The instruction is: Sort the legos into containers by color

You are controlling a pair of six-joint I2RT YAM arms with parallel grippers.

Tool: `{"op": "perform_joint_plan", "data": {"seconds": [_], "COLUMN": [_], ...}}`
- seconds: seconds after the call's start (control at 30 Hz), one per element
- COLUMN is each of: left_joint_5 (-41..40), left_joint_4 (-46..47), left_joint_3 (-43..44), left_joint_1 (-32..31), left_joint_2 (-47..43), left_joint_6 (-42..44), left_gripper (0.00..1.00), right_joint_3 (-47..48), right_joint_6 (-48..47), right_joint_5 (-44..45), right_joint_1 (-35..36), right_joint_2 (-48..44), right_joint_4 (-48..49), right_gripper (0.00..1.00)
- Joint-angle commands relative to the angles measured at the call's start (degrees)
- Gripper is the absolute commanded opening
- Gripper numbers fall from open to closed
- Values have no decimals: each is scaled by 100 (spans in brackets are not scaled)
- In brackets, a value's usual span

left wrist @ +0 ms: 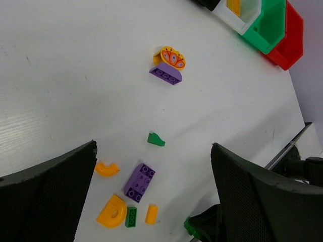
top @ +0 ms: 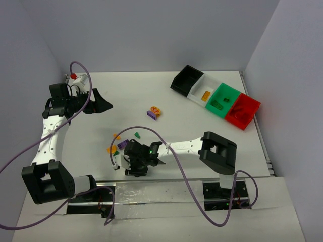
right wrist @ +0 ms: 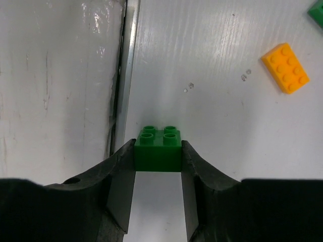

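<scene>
A small green brick is grasped between the fingers of the right claw, which are clenched on its two side faces. Whether the brick touches the white table cannot be told. Four studs, set two by two, are shown on its upper face. The body is seen as square, so no long axis can be made out. The colour is plain and glossy. An orange brick is seen ahead and to the right of that claw, lying slantwise. The left claw is spread wide, released, with a green wedge lying on the table beyond its fingers.
</scene>
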Motion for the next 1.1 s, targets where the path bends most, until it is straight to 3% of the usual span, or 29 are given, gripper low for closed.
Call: {"op": "perform_joint_plan", "data": {"seconds": [0.0,0.13,0.3,0.4,0.67,0.83,1.07], "left_joint_5": [-19,-119,-386,-684,-1467,-1413,-1456], "left_joint_4": [212,160,197,210,334,357,392], "left_joint_3": [129,92,-19,-24,-10,-11,-98], "left_joint_1": [23,32,-45,-261,-840,-970,-979], "left_joint_2": [-41,-87,-170,-134,-165,-145,-180], "left_joint_6": [97,261,461,555,612,517,500], "left_gripper": [99,97,97,96,97,97,97], "right_joint_3": [-56,-107,240,564,1131,1721,2074], "right_joint_6": [-80,64,-145,-318,-673,-737,-797], "right_joint_5": [-82,-424,-274,-170,428,738,1074], "right_joint_1": [-87,-1007,-3177,-4355,-6993,-7828,-8019], "right_joint_2": [-406,-1140,-2243,-2397,-1838,-867,-158], "right_joint_4": [141,-292,-994,-1348,-1524,-1586,-1443], "right_gripper": [18,0,0,0,0,0,3]}}
